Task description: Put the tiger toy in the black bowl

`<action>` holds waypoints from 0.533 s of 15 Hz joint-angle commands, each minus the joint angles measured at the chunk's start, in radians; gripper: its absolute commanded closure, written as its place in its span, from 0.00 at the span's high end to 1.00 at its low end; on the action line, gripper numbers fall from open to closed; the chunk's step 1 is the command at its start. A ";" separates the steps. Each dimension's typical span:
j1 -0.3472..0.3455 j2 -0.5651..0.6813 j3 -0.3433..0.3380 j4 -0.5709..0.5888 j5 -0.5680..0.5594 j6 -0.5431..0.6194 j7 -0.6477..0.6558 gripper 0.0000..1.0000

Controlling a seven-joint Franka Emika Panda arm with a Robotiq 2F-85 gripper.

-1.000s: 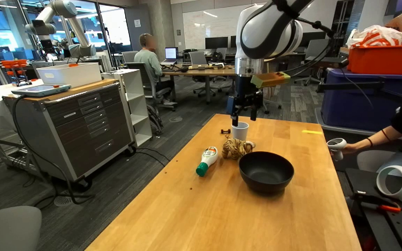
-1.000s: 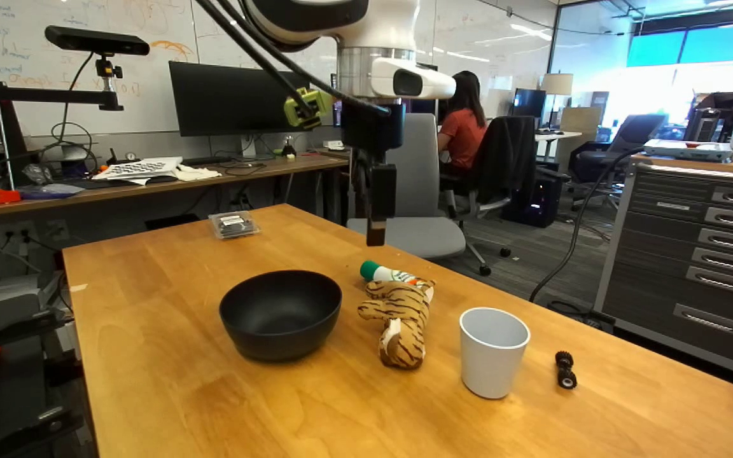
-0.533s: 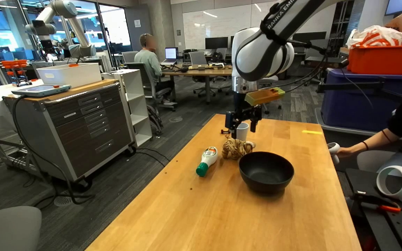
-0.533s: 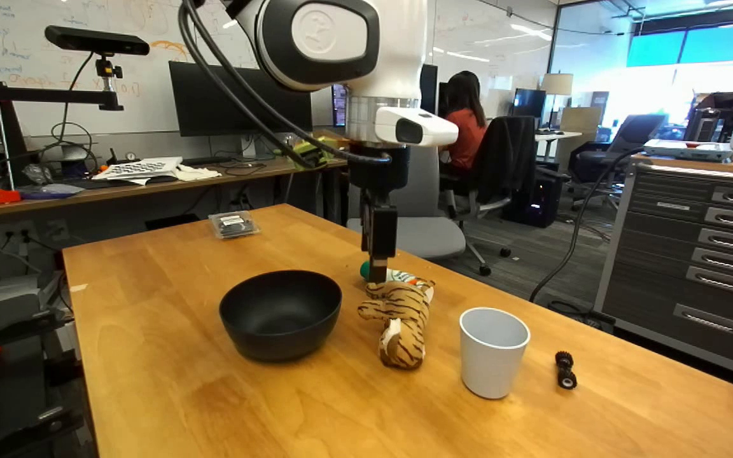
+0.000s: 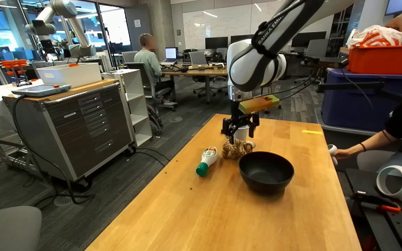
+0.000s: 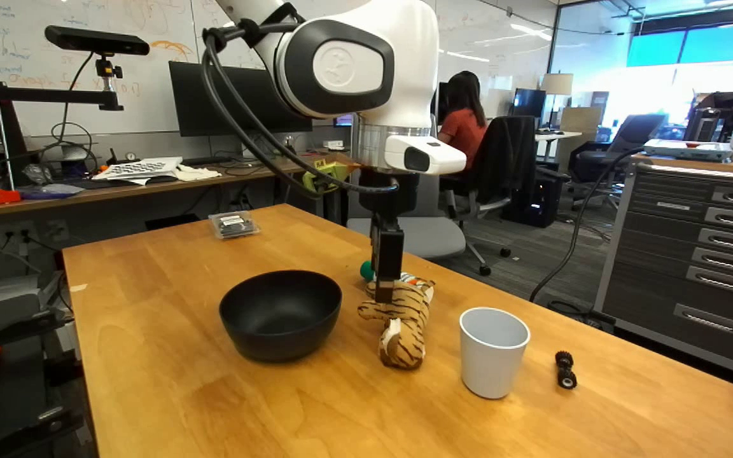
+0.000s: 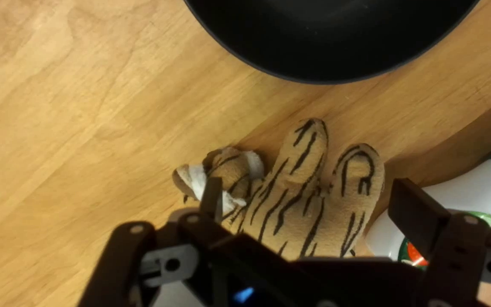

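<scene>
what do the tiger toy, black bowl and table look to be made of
Tiger toy: likely plush fabric, its surface looks fuzzy. Black bowl: matte, only faint soft highlights; plastic or ceramic, can't tell. Table: apparently wood, slight sheen, with visible grain.

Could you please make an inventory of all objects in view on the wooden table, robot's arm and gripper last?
Bowl: 1, black, standing upright on the table
Tiger toy: 1, tan with dark stripes, beside the bowl
Cup: 1, pale grey, upright, near the tiger toy
Bottle: 1, white and green, lying beside the tiger toy
Dumbbell-shaped piece: 1, black, near the cup
Package: 1, clear, dark inside, near the table's edge
Yellow strip: 1, yellow, near the table's edge
Arm: 1, white and black, above the table
Gripper: 1, black, open, over the tiger toy
</scene>
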 commanded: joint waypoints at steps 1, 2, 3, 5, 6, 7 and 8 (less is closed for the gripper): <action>0.004 0.039 -0.005 0.058 -0.026 -0.029 0.041 1.00; 0.005 0.046 -0.005 0.062 -0.028 -0.028 0.044 1.00; 0.006 0.052 -0.006 0.066 -0.031 -0.029 0.045 1.00; 0.008 0.061 -0.006 0.072 -0.038 -0.031 0.047 0.75; 0.009 0.063 -0.005 0.075 -0.041 -0.030 0.047 0.74; 0.009 0.064 -0.002 0.077 -0.040 -0.032 0.045 0.66; 0.010 0.064 0.000 0.078 -0.039 -0.032 0.044 0.58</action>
